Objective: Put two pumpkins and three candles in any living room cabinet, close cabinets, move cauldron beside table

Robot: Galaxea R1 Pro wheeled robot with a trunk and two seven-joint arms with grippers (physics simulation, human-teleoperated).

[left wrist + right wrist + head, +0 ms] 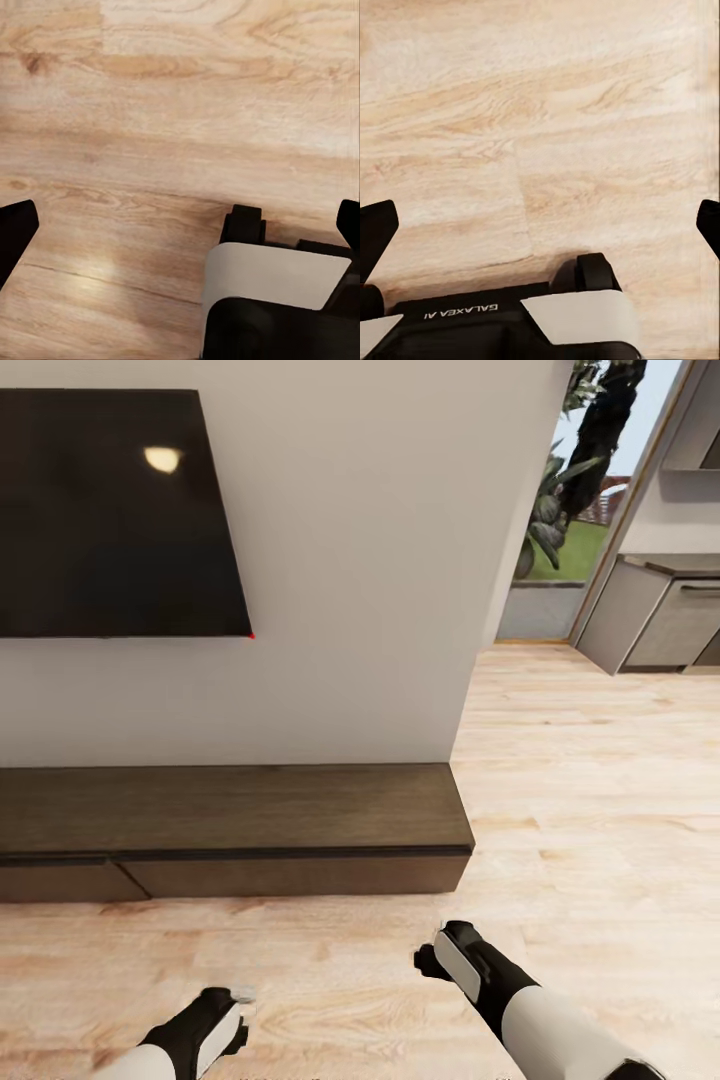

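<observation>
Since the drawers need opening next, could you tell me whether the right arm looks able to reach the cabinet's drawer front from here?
Probably yes. The right end effector, open and empty, hangs over bare wood floor, and nothing lies between it and the cabinet. Its drawer fronts are shut and handleless, so gripping one may be awkward.

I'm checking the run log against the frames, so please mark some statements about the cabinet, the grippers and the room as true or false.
1. The drawer fronts of the cabinet that show are shut. True.
2. The left gripper holds a pumpkin. False: its fingers stand wide apart over bare wood floor, with nothing between them.
3. A dark TV screen hangs on the wall above the cabinet. True.
4. The right gripper is closed on a candle. False: it is open and empty.
5. A cauldron sits on the cabinet top. False: the visible top is bare.
</observation>
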